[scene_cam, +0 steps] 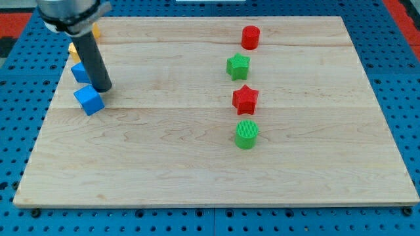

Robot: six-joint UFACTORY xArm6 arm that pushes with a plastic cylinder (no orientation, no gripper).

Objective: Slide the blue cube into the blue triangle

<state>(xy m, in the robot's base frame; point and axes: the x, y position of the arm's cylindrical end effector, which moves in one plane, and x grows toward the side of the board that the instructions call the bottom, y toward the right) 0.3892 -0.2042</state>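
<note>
Since only one camera view is supplied, every entry below is placed by that frame alone.

Board: pale wood, set on a blue pegboard; most of its surface is bare.

Blue cube: found at the left of the frame, near the board's left edge, turned corner-on.

Blue triangle: found just above the cube, toward the upper left; it is largely hidden behind the rod, so its shape is taken from the task wording, not confirmed. The two blue pieces are seen close together, and whether they touch cannot be told.

Yellow pieces: glimpsed at the upper left behind the arm; shapes not made out.

My tip: the dark rod's lower end is set down just beside the cube's upper right corner, between cube and triangle on their right flank. No fingers are fitted, so no opening or hold is to be recorded.

Governing relation: the triangle lies up-frame and slightly left of the cube, while the tip stands on the cube's upper side. It is judged that the tip must be carried round to the cube's lower edge before an upward push is made.

Red cylinder, green star, red star, green cylinder: ranged in a column right of centre, well apart from the work.
</note>
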